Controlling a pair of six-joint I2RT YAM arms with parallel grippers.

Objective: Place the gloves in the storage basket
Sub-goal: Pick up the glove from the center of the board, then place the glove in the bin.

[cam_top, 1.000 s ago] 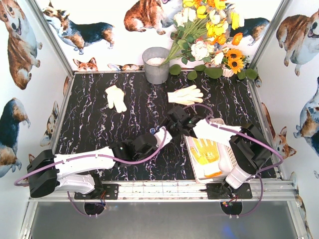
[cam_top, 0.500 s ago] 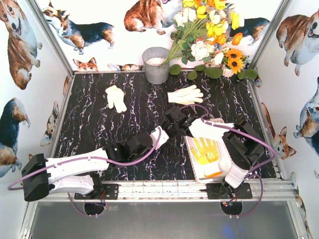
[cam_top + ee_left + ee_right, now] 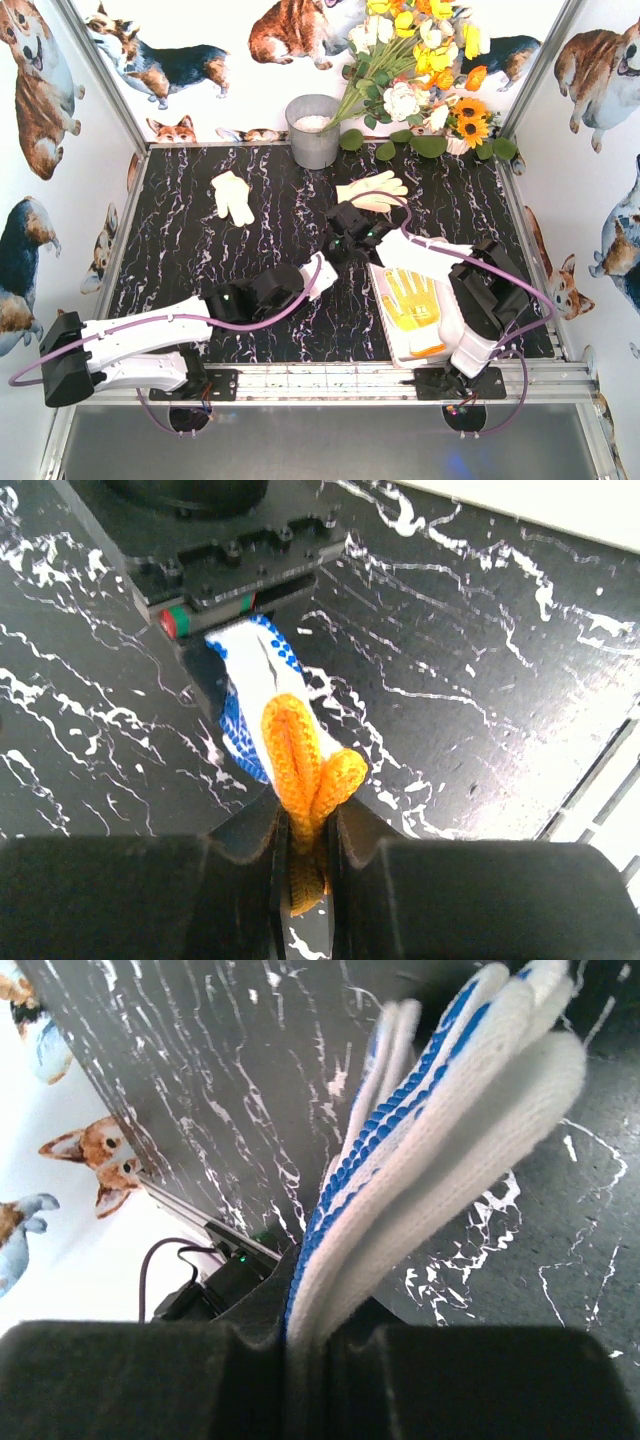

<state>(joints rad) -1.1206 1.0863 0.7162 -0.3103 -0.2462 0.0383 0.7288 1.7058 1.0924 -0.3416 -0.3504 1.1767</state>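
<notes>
A white glove (image 3: 450,1130) is pinched tight by the right tool (image 3: 300,1340); the basket (image 3: 397,350) is found toward the desk's (image 3: 200,260) near right corner.

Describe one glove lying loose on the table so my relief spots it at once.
Find the grey metal bucket at the back of the black marble table. Just in front of it, to the left, lies a plain cream glove. Like the cream glove to the right, it lies untouched, outside the white basket.
</notes>
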